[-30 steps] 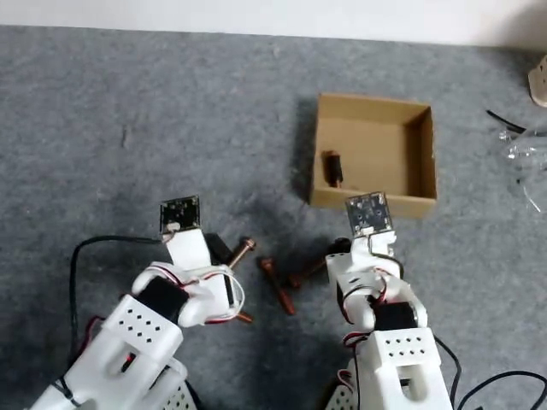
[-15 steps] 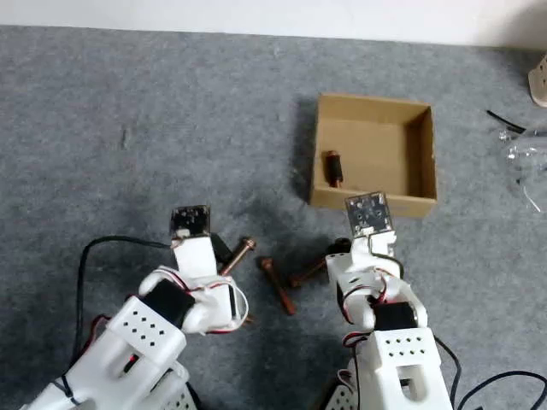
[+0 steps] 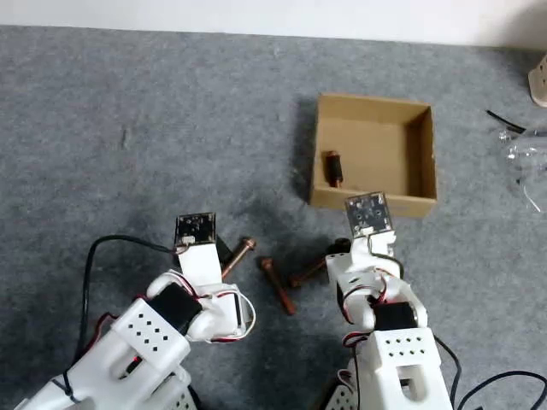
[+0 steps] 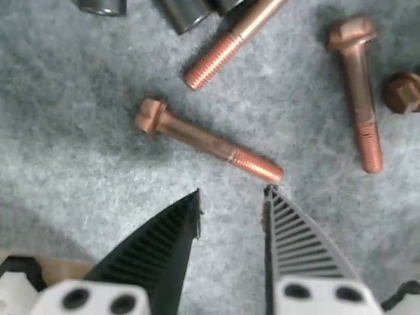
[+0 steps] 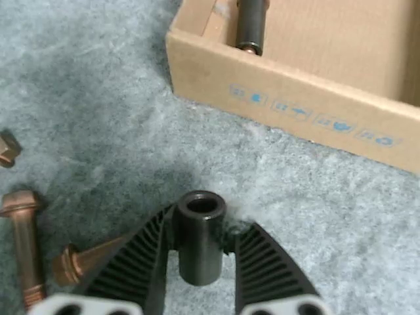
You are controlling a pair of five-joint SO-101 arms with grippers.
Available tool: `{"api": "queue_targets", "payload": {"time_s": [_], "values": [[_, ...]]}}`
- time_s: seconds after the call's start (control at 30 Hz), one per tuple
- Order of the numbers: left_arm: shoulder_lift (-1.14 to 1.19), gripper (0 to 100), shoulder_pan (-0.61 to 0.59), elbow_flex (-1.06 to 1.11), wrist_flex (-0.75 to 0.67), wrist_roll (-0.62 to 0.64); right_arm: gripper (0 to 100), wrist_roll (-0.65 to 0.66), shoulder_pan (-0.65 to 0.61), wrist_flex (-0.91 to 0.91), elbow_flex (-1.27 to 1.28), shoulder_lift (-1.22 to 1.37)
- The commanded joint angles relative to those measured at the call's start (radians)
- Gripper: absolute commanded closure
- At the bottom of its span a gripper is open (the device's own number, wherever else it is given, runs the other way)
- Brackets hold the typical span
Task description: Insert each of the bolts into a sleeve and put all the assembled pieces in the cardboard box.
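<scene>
High view looking down on grey carpet point(image 3: 128, 128), taking in two white arms side by side at the near edge. Framing the cardboard box point(image 3: 373, 100) far and right of centre, open at the top, with one assembled piece point(image 3: 332, 167) resting inside against its left wall. Catching loose copper bolts on the carpet between the arms: a long bolt point(image 3: 279, 286) in the middle, a slanting bolt point(image 3: 239, 254) to its left beside the left arm, and a third bolt point(image 3: 308, 273) to its right, close to the right arm.

Left wrist view finding the left gripper point(image 4: 232, 193) low over the carpet, jaws parted a moderate way and holding nothing, fingertips just short of a fourth bolt point(image 4: 207, 139) lying across the gap. Also picking up spare sleeves point(image 4: 184, 13), dark, just beside the slanting bolt; not possible to tell whether touching it.

Right wrist view showing the right gripper point(image 5: 200, 226) pinching a dark sleeve point(image 5: 199, 249) between both fingers, open end showing at the fingertips, jaws closed snug on its sides. Placing that sleeve over the carpet just near of the box's near wall, apart from it.
</scene>
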Motion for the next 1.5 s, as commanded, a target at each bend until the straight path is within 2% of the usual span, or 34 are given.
{"api": "queue_targets", "payload": {"time_s": [0.0, 0.13, 0.43, 0.67, 0.9, 1.13, 1.23, 1.47], "values": [[0.005, 85, 0.008, -0.013, 0.002, 0.005, 99.5, 0.009, 0.019, -0.033, -0.004, -0.013], [0.005, 85, -0.036, 0.019, -0.034, 0.005, 99.5, 0.009, 0.019, -0.033, -0.004, -0.013], [0.005, 85, -0.038, 0.108, -0.058, 0.002, 99.5, 0.009, 0.019, -0.033, -0.004, -0.013], [0.001, 84, -0.044, 0.229, -0.255, 0.0, 99.5, 0.009, 0.019, -0.033, -0.004, -0.013], [0.004, 67, -0.036, 0.097, -0.135, 0.0, 99.5, 0.031, 0.019, -0.033, -0.004, -0.013], [-0.001, 71, -0.044, 0.033, -0.083, 0.006, 99.5, 0.034, 0.016, -0.033, -0.002, -0.015], [0.004, 71, -0.048, 0.036, -0.087, 0.051, 99.5, 0.034, 0.016, -0.033, -0.002, -0.015], [0.004, 71, -0.159, 0.145, -0.265, 0.06, 99.5, 0.034, 0.016, -0.033, -0.002, -0.013]]}}
